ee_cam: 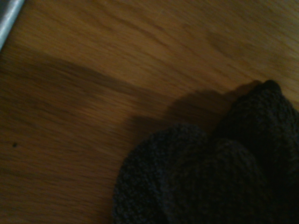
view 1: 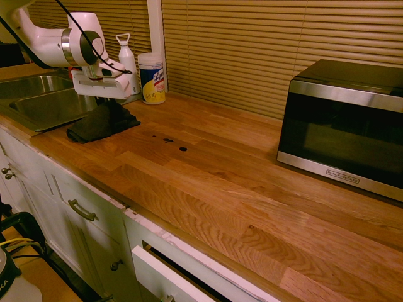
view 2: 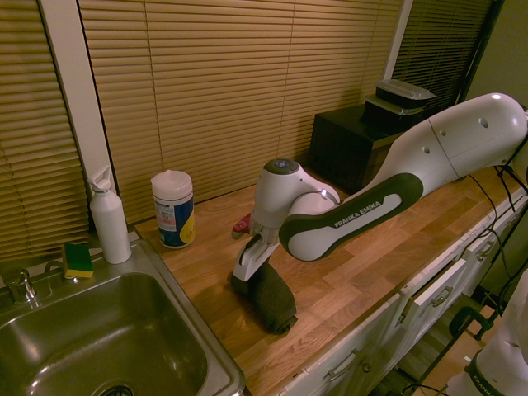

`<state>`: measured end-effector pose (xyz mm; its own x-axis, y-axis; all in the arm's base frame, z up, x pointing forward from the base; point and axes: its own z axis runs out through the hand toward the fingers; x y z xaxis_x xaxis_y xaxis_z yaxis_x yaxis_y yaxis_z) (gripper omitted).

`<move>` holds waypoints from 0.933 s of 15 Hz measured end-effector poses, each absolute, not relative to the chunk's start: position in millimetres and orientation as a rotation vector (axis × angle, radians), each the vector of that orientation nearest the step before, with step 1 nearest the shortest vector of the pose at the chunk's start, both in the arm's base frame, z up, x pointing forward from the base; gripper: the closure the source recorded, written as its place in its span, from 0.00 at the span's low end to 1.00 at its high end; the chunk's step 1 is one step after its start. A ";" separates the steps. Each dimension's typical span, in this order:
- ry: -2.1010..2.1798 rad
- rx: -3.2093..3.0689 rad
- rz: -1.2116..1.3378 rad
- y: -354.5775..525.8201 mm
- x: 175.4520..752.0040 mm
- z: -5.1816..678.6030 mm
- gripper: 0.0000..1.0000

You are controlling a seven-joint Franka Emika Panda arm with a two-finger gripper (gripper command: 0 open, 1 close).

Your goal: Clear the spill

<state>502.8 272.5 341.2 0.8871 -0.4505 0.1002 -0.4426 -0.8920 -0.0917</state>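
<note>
Using sink as landmark: gripper beside it at cloth, grip state can't be told. Cloth just beside sink, likely soft, light; pinch a raised fold. Spill farther from sink, likely wet, smearable; blot, don't grasp.

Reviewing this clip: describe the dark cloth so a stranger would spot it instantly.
Start at the steel sink set into the wooden counter. Right beside it, under the gripper, lies the bunched dark cloth. Unlike the small, flat dark spots nearby, it is large, raised and fabric.
</note>
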 end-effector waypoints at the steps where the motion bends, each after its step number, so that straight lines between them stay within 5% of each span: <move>1: 0.715 -2.984 -0.180 264.9 506.8 341.6 1.00; 14: 0.867 -2.922 -0.167 127.9 532.8 349.1 1.00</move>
